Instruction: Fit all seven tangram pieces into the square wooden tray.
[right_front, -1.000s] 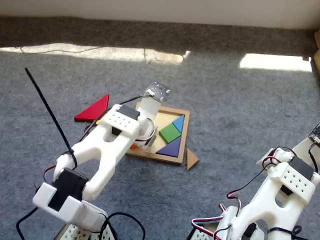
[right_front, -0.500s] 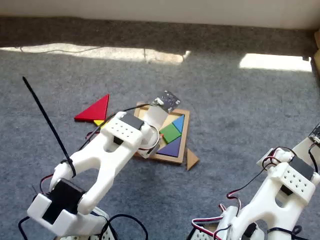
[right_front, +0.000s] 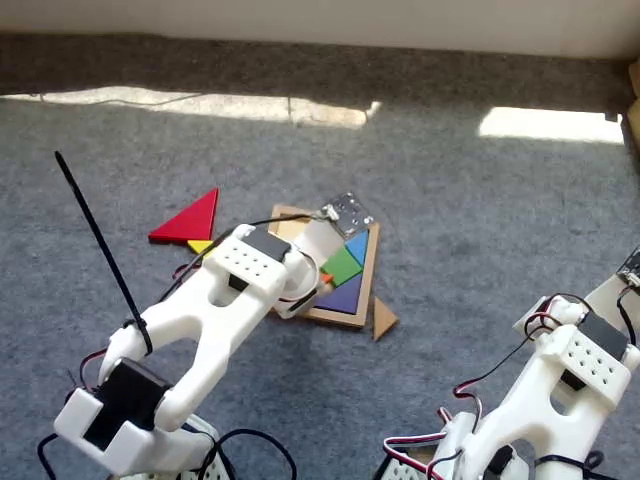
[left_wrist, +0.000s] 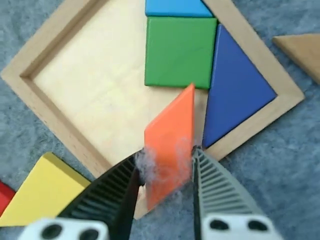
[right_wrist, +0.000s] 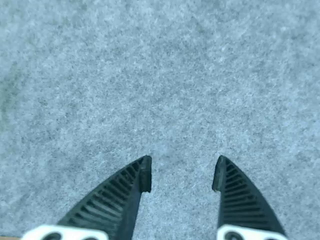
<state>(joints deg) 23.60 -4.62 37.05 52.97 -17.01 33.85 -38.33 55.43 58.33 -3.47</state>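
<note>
Nearest, at 4 o'clock from the tray in the high view, the right gripper (right_wrist: 181, 175) hangs over bare grey carpet (right_wrist: 150, 75) with its fingers spread and nothing between them. Farther in, the left gripper (left_wrist: 162, 170) is clenched on the orange piece (left_wrist: 172, 140), held roughly flat above the bare floor of the square wooden tray (left_wrist: 90, 95). Three pieces lie flat in the tray's 3 o'clock half: the green square (left_wrist: 180, 52), the dark blue triangle (left_wrist: 235, 95) touching it, and the light blue piece (left_wrist: 175, 7). A tan triangle (left_wrist: 302, 52) lies just outside at 4 o'clock. The yellow piece (left_wrist: 42, 190) sits on the carpet at 9 o'clock, and the red triangle (right_front: 190, 220) beyond it at 10 o'clock.
</note>
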